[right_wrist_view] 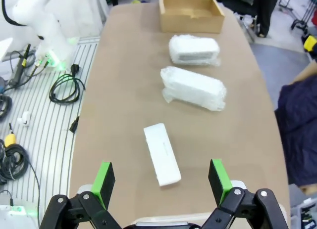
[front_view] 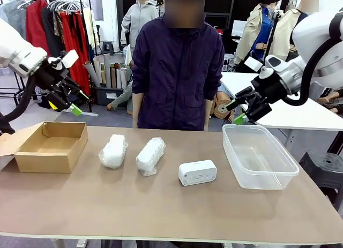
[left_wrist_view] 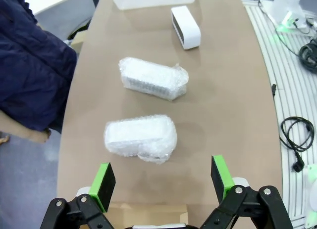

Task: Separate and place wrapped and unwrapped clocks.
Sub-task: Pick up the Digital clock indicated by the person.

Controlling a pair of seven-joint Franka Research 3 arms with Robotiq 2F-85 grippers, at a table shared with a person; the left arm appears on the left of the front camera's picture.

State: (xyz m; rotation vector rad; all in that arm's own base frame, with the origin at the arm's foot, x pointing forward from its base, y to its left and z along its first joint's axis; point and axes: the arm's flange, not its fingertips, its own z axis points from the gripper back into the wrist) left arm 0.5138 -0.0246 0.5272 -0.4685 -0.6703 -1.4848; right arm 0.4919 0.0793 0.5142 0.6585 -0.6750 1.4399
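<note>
Clocks, three of them, lie in a row across the middle of the table point(front_view: 161, 210), none touching another. The first wrapped clock point(front_view: 113, 150) sits nearest the cardboard box point(front_view: 45, 163), a whitish bubble-wrap bundle lying apart from the box's side. The second wrapped clock point(front_view: 150, 156) lies just beside it toward your right, angled a little. The bare white clock point(front_view: 198, 172) rests further right again, between that bundle and the clear plastic tub point(front_view: 236, 154), slightly closer to the robot's edge of the table than the two bundles.

Your left gripper point(front_view: 75, 100) hangs in the air above the far side of the open box, well clear of the table. In its wrist view you see the green pads point(left_wrist_view: 105, 184) spread wide with nothing between them, and the first wrapped clock is the bundle closest ahead of them.

Your right gripper point(front_view: 235, 112) hovers above the far rim of the tub, also off the table. Its fingers stand wide apart and empty; its wrist view looks down the row with the bare white clock nearest.

A person point(front_view: 178, 71) in a dark jacket stands at the far edge, behind the two bundles, arms down.
</note>
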